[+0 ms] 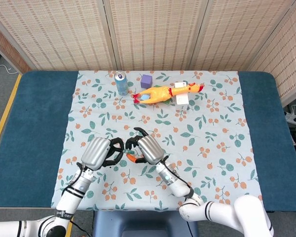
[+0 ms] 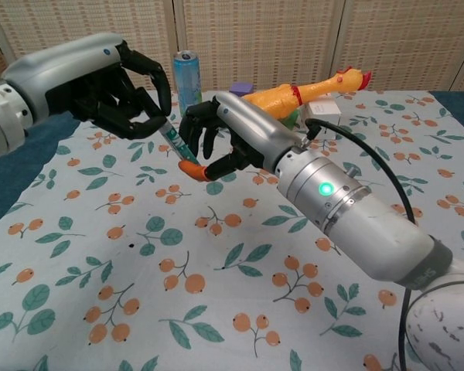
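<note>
Both hands meet above the flowery cloth [image 1: 153, 133], near its middle. The left hand [image 2: 112, 81] has its fingers curled tight around the top of a green pen [image 2: 172, 143]. The right hand [image 2: 224, 135] pinches the pen's lower end between its fingers. The pen is tilted, up off the cloth. Far behind the pen, by the cloth's back edge, lie a can [image 1: 121, 83], a purple block [image 1: 147, 80], a rubber chicken [image 1: 163, 92] and a white box [image 1: 182, 100]. The cloth between them and the pen is open. The blue bench [image 1: 34, 118] shows at both sides.
</note>
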Controlling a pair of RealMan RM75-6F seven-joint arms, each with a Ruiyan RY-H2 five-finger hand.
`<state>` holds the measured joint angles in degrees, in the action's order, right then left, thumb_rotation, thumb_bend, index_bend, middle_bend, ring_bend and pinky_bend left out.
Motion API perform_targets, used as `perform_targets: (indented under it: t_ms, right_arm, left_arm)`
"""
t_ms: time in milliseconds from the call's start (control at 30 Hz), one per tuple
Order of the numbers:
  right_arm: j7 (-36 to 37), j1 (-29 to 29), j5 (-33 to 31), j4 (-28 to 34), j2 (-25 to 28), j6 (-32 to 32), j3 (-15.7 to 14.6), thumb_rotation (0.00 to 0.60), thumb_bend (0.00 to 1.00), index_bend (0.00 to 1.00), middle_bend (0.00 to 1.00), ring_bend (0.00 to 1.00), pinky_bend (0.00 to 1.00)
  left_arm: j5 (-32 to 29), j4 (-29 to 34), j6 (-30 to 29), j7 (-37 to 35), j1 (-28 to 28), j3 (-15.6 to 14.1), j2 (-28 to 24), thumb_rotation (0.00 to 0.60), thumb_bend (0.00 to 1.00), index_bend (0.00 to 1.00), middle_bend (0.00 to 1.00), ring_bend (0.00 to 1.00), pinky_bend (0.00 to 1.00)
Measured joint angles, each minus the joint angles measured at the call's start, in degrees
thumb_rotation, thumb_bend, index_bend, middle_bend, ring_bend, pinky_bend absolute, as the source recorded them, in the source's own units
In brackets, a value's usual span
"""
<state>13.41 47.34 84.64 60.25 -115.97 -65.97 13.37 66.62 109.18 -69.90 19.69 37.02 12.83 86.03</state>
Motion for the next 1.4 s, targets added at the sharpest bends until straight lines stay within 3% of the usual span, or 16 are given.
perform_targets:
  t_ms: [400, 633, 900, 1167, 1267, 1400]
  right_arm:
    - [-0.2, -0.3, 0.4, 0.8, 0.9, 0.0, -0.5, 0.600, 0.36, 0.85, 0.83, 0.51, 0.14]
    - [-3.0, -0.4, 1.3, 0.4, 2.7, -0.2, -1.1, 0.600, 0.36, 0.85, 0.83, 0.51, 0.14]
    - [-13.3, -0.4, 1.1, 2.0, 7.8, 1.5, -1.5, 0.600, 0.37, 0.85, 0.83, 0.51, 0.14]
    - [-29.4, -1.4, -3.3, 4.4, 11.1, 5.5, -2.5, 0.600, 0.36, 0.83, 0.83, 0.49, 0.14]
    - [-34.7, -1.8, -5.8, 5.3, 11.8, 7.3, -2.8, 0.600, 0.36, 0.76, 0.81, 0.44, 0.14]
    - [-39.6, -2.1, -9.9, 7.0, 12.7, 9.8, -2.8, 0.600, 0.36, 0.62, 0.71, 0.38, 0.12]
  left_arm:
    - [0.1, 1.6, 0.7, -2.6, -0.3, 0.6, -2.1, 0.600, 1.00, 0.71, 0.99, 0.78, 0.96]
    - [-0.2, 2.0, 1.8, -6.9, -0.8, 0.9, -3.8, 0.600, 0.92, 0.67, 0.96, 0.77, 0.96]
    - [-4.1, -4.9, 6.0, -7.0, -0.4, -0.9, -3.3, 0.600, 0.89, 0.61, 0.91, 0.75, 0.91]
    - [-3.5, -15.7, 7.2, -1.8, 1.1, -4.0, 2.5, 0.600, 0.84, 0.56, 0.80, 0.72, 0.87]
    - [-2.8, -18.7, 7.4, -1.1, 1.5, -4.6, 4.5, 0.600, 0.78, 0.53, 0.74, 0.69, 0.85]
    - [-2.2, -21.2, 8.7, -0.4, 1.9, -5.4, 5.7, 0.600, 0.64, 0.40, 0.57, 0.62, 0.82]
